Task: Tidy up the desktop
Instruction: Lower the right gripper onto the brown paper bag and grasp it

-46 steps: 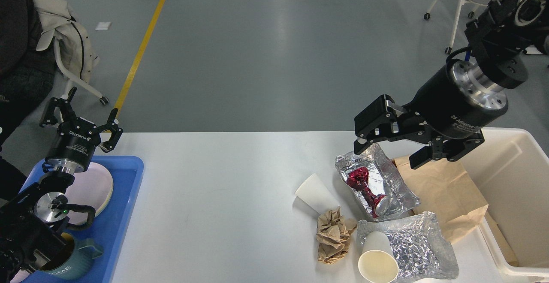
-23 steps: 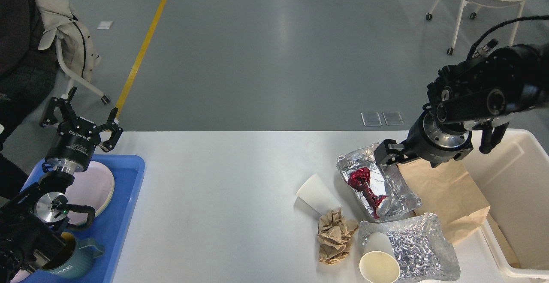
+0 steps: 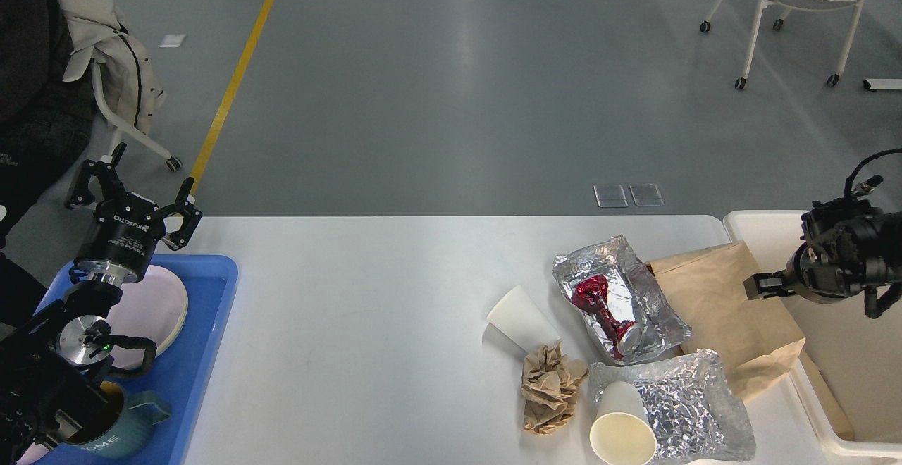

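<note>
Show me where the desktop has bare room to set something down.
The desktop is bare from the blue tray across to the tipped paper cup. The right end is crowded: foil trays, crushed can, crumpled paper, brown bag, bin.

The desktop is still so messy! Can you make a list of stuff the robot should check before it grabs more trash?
1. Left gripper open and empty: ok, fingers spread above the blue tray.
2. Right gripper open: cannot tell, it is seen dark and end-on by the bin.
3. Trash within view on the desktop: ok, two paper cups, crumpled paper, paper bag.
4. Crushed red can lies in the foil tray: ok.
5. Trash cleared: not ok.
</note>
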Robot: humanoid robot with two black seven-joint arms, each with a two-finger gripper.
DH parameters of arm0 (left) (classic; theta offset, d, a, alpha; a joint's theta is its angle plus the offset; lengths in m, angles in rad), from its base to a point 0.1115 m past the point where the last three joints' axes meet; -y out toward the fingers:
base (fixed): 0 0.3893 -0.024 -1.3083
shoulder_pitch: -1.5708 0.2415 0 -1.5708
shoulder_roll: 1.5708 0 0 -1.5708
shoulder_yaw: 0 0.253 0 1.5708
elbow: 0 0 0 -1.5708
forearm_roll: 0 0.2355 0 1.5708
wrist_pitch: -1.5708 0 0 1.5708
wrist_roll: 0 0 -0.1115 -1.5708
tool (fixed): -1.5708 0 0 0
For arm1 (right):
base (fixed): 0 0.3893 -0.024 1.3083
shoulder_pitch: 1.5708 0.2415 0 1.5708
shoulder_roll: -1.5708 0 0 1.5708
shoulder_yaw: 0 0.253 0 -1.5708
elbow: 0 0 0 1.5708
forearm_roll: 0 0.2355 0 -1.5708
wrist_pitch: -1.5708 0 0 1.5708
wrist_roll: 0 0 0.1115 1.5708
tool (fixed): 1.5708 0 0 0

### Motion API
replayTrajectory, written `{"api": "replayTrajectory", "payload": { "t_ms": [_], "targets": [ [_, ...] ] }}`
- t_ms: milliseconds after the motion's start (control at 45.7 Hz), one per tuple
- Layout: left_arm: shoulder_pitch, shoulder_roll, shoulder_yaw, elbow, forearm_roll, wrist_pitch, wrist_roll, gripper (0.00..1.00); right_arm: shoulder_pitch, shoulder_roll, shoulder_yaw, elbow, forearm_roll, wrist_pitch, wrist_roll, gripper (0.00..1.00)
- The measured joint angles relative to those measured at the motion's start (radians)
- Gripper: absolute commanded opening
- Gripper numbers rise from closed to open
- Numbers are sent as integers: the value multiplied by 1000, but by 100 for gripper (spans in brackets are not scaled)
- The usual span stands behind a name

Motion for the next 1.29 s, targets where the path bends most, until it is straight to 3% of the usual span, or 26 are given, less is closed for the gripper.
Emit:
{"api": "replayTrajectory", "payload": {
  "t_ms": [438,613,766,1051,1138,1182,1204,1226,1248,1292],
  "targets": [
    [0,0,0,0,0,0,0,100,-132,-40,220,-56,10,-67,0,100],
    [0,0,0,0,0,0,0,100,-184,-41,228,-104,5,-118,5,90],
    [0,0,0,0,0,0,0,100,-231,-36,229,-167,-5,-145,10,67],
    [0,0,0,0,0,0,0,100,-314,-28,223,-256,-7,-150,47,65],
    [0,0,0,0,0,0,0,100,-325,-26,224,-268,-5,-150,53,47],
    [0,0,0,0,0,0,0,100,-327,-25,225,-270,-4,-150,55,21],
    [0,0,0,0,0,0,0,100,-328,-25,226,-270,-3,-150,56,14],
    [0,0,0,0,0,0,0,100,-329,-25,227,-271,-3,-150,59,12],
    [0,0,0,0,0,0,0,100,-330,-25,228,-271,-2,-150,61,3],
    [0,0,0,0,0,0,0,100,-331,-24,228,-271,-2,-147,65,0]
  ]
}}
